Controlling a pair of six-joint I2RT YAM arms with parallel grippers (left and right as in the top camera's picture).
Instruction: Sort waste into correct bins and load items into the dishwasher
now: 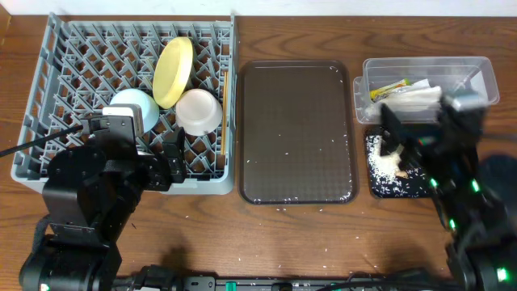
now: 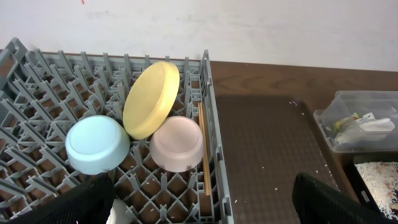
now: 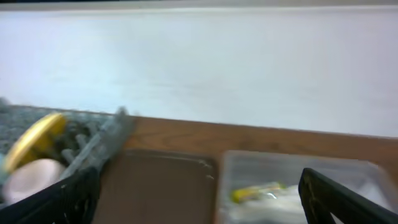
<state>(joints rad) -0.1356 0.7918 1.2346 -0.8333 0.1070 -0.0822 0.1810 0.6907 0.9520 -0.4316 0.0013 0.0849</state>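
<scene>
My left claw [image 2: 199,202] hung wide open, empty, over the near edge of the rack [image 2: 56,81]. Chopsticks [image 2: 203,146] lay just ahead, long axis pointing away along its right wall. My right claw [image 3: 199,202], open and empty too, was well apart.

We find the left gripper [image 2: 202,180] with its fingers [image 2: 81,202] spread wide apart. The right gripper [image 3: 199,174] gapes just as wide.

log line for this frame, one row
dish rack: yellow plate, blue bowl, white bowl, chopsticks | clear tub: wrapper, napkin | black tray: rice crumbs | jaws: both open
</scene>
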